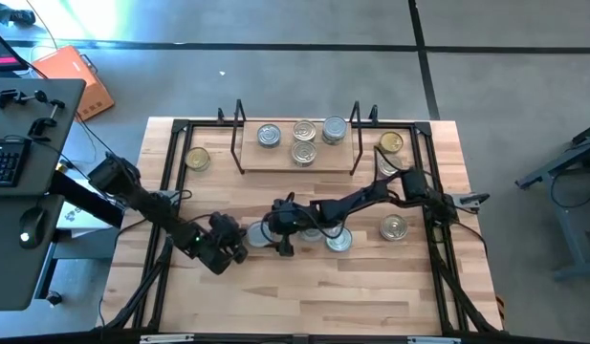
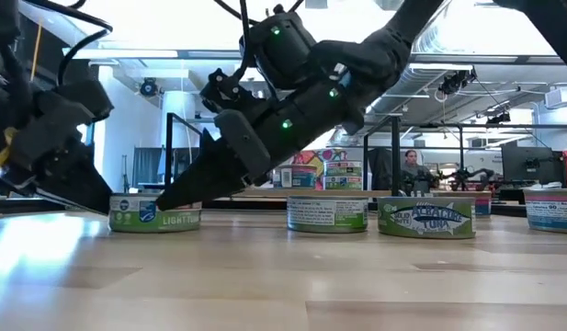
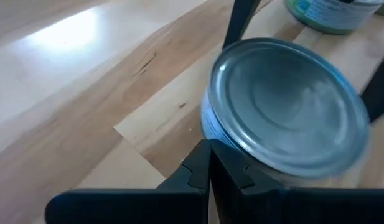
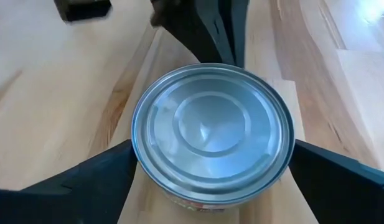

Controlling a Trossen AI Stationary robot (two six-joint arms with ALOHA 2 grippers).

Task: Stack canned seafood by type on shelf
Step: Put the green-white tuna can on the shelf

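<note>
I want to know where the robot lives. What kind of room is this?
Probably a robotics lab or workshop: a wooden table on a concrete floor, a desk with a keyboard beside it, and monitors and exposed ceiling ducts behind.

In the low view, the tin [image 2: 155,216] nearest the dark fingers carries a green band with the white words "LIGHT TUNA", partly cut off by the gripper. The tin with the blue-green label [image 2: 427,218] further along reads "ALBACORE TUNA" in slanted letters. The tin between them [image 2: 327,213] has small print on its label, too fine to make out.
</note>
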